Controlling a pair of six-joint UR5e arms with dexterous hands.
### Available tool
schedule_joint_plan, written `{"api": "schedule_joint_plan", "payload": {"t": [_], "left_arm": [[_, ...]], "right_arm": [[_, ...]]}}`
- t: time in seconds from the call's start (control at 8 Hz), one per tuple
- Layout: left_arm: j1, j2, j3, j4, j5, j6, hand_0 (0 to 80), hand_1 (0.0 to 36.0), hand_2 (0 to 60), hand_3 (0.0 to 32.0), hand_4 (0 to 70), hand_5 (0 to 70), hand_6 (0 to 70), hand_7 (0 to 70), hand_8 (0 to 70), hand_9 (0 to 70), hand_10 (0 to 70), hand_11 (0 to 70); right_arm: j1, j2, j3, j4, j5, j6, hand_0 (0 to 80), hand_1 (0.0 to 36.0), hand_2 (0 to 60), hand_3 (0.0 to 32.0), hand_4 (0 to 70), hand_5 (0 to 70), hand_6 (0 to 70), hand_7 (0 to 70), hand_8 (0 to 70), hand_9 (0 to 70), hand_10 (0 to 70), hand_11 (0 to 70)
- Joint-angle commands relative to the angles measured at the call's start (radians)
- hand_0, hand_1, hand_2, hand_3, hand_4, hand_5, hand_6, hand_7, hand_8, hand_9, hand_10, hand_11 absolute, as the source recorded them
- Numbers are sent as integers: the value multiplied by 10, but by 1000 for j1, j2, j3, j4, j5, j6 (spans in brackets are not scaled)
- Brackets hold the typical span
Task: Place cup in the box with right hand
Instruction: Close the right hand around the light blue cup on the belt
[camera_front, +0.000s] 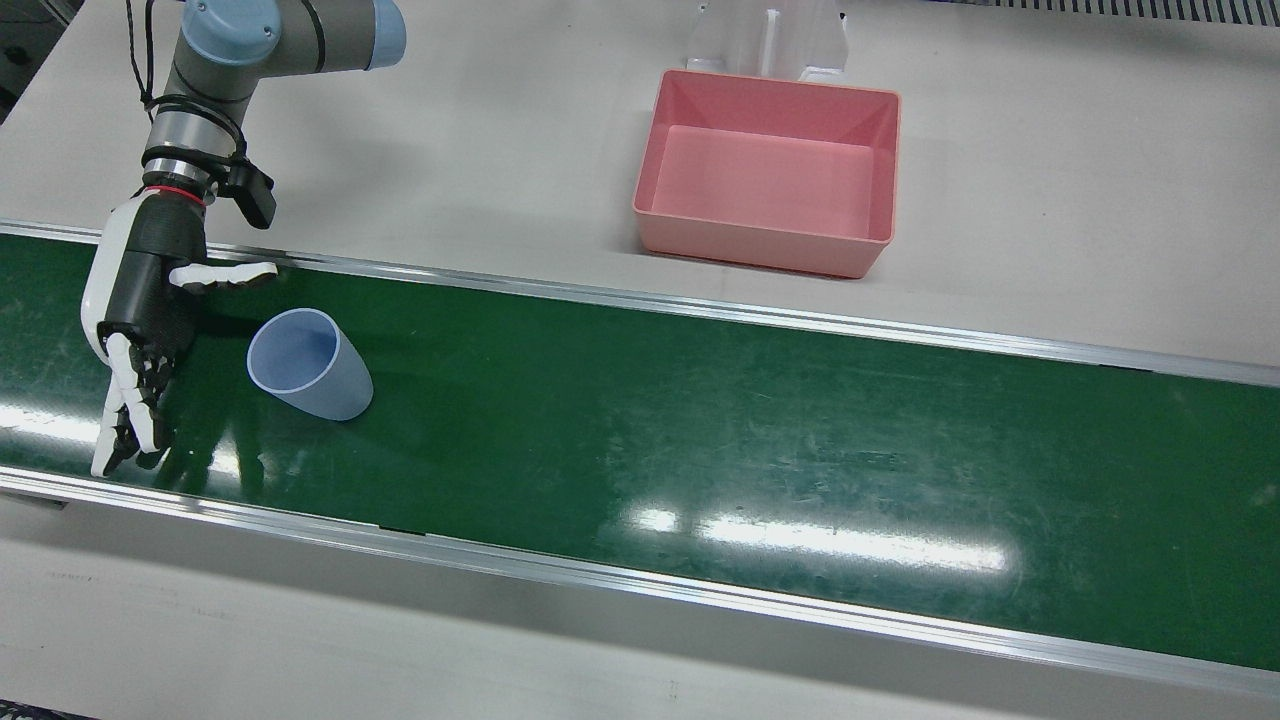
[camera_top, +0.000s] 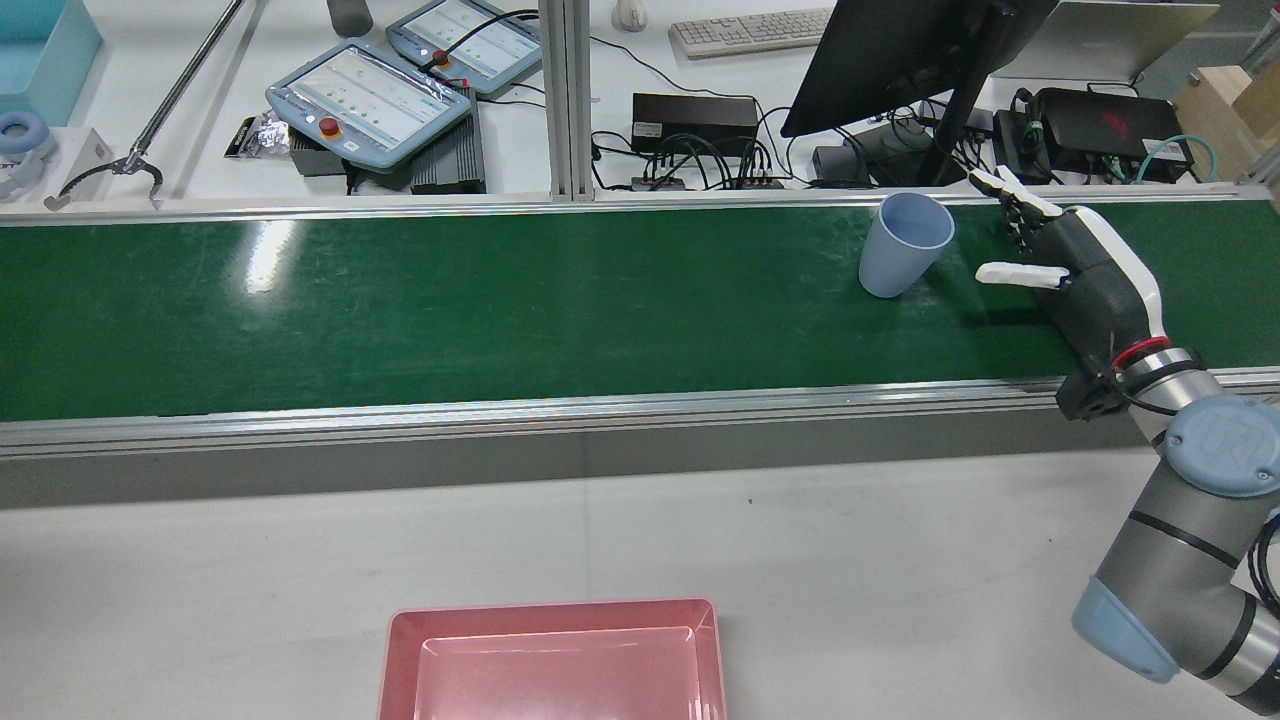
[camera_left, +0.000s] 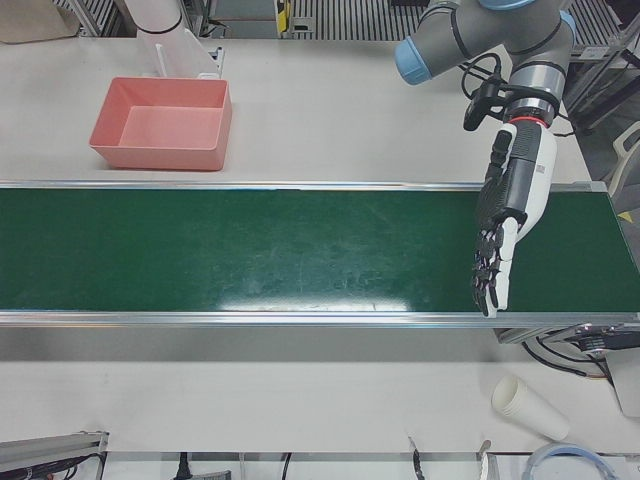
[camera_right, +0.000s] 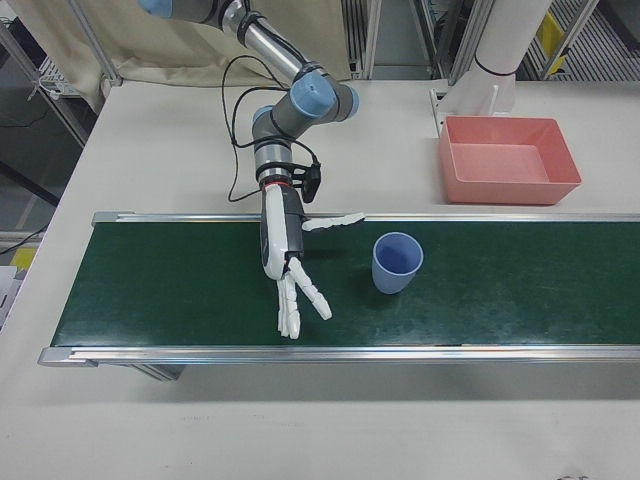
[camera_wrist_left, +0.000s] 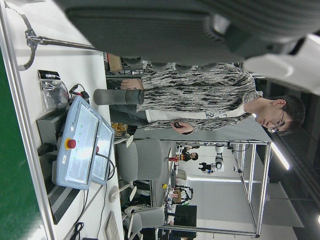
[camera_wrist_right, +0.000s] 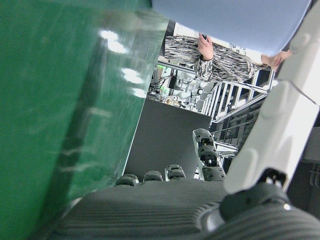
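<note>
**Reaching open-handed beside a blue cup on the belt**

Hovering over the dark green conveyor belt (camera_front: 700, 420), the black-and-white right robot hand (camera_front: 140, 320) is released and holds nothing. Its fingers (camera_front: 130, 420) are stretched out straight and apart, and its thumb sticks out sideways toward the cup. In the front view the hand sits at about 9 o'clock from the pale blue plastic cup (camera_front: 312, 365), near it but not touching.

The cup stands upright on the belt with its open mouth up, as the rear view (camera_top: 905, 245) and right-front view (camera_right: 397, 263) show. It is empty.

The shallow pink rectangular plastic box (camera_front: 770, 170) rests on the off-white table (camera_front: 1050, 200) beyond the belt's metal rail, at about 2 o'clock from the cup in the front view and well apart from it. The box is empty.

The left robot hand (camera_left: 508, 215) appears in the left-front view above the other end of the belt, fingers extended downward, loose and holding nothing
</note>
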Motion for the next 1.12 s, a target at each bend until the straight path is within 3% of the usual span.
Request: {"api": "schedule_joint_plan", "payload": {"t": [0.0,0.12,0.25,0.38,0.5,0.62,0.75,0.88,1.0], "left_arm": [[0,0,0,0,0,1,0,0,0,0,0,0,0,0,0,0,0,0],[0,0,0,1,0,0,0,0,0,0,0,0,0,0,0,0,0,0],[0,0,0,0,0,1,0,0,0,0,0,0,0,0,0,0,0,0],[0,0,0,1,0,1,0,0,0,0,0,0,0,0,0,0,0,0],[0,0,-2,1,0,0,0,0,0,0,0,0,0,0,0,0,0,0],[0,0,-2,1,0,1,0,0,0,0,0,0,0,0,0,0,0,0],[0,0,0,1,0,1,0,0,0,0,0,0,0,0,0,0,0,0],[0,0,0,0,0,1,0,0,0,0,0,0,0,0,0,0,0,0],[0,0,0,0,0,0,0,0,0,0,0,0,0,0,0,0,0,0]], "right_arm": [[9,4,-5,-3,2,-4,471,133,0,0,0,46,35,84,18,21,2,19],[9,6,-5,-6,3,-12,483,164,74,0,6,53,74,266,49,122,39,73],[14,5,-3,-9,2,-30,485,196,247,0,119,70,147,574,169,331,128,201],[26,0,3,-12,2,-34,476,227,527,0,277,104,256,700,394,647,313,457],[56,-2,12,-12,0,-34,491,272,600,0,352,135,332,700,521,700,429,611],[80,1,35,-12,0,-35,509,298,600,0,355,150,357,700,559,700,467,668],[84,-23,81,-12,-2,-35,521,301,600,0,330,151,347,700,547,700,455,652],[77,-41,150,-12,-2,-35,512,275,584,0,285,145,329,700,528,700,443,634],[42,-58,222,-12,-2,-46,498,241,509,0,263,138,320,700,521,700,443,632]]}}
